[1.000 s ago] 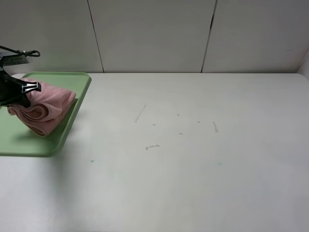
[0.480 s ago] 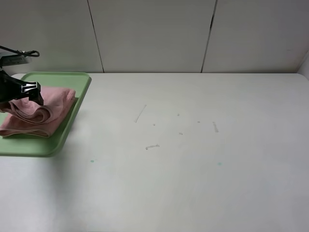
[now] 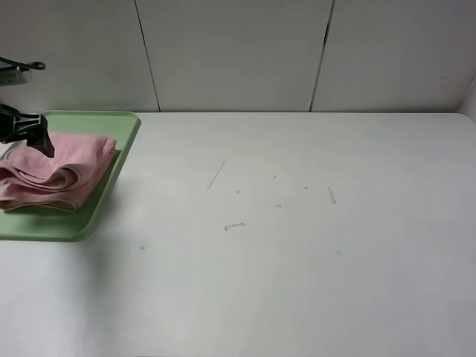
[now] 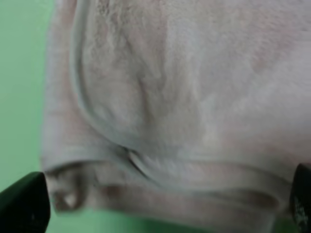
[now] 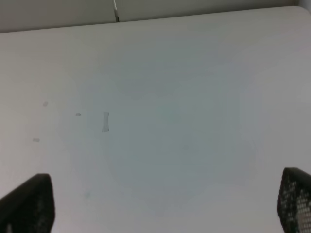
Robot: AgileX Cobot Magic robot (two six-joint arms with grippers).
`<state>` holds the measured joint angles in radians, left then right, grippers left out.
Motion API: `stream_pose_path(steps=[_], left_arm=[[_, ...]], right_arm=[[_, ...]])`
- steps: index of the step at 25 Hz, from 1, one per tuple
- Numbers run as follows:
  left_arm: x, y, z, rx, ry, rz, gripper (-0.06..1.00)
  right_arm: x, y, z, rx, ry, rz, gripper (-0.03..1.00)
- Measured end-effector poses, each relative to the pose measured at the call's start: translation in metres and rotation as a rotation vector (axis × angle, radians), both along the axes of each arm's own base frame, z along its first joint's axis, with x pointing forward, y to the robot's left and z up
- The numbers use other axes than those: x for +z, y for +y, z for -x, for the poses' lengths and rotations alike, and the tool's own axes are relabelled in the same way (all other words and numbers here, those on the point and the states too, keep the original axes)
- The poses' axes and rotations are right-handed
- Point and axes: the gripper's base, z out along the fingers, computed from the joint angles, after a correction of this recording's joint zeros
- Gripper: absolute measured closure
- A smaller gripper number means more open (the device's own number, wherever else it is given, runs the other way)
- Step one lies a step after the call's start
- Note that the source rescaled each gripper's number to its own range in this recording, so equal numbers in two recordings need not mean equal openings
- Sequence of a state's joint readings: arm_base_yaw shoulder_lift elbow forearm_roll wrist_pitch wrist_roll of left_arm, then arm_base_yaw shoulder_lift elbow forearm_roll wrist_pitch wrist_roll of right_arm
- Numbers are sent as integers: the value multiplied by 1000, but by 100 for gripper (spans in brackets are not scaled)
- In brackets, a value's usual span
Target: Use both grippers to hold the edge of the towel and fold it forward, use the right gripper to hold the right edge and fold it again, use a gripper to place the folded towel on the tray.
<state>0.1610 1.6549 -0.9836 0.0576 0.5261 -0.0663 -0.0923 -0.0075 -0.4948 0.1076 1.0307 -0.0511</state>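
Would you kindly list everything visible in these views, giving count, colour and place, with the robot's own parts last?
towel: one, dusty pink, folded, lying on the tray at the far left of the table.
tray: one, light green, at the table's far-left edge, partly cut off by the frame.
table: one, white, with a few small scuff marks near its middle.
wall panels: white, behind the table.
left gripper: one, black, over the towel's front edge, fingers apart with nothing between them.
right gripper: one, black, fingers wide apart above bare table, seen only in its wrist view.
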Motion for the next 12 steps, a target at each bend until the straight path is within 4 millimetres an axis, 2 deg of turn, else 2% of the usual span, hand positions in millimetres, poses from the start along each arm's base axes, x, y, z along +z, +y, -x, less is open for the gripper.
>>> stream_pose_path(steps=[7, 12], left_arm=[[41, -5, 34, -8, 67, -3, -5], [70, -9, 62, -87, 102, -26, -5]], right_arm=[[0, 0, 0, 0, 0, 0, -3], [0, 0, 0, 0, 0, 0, -3]])
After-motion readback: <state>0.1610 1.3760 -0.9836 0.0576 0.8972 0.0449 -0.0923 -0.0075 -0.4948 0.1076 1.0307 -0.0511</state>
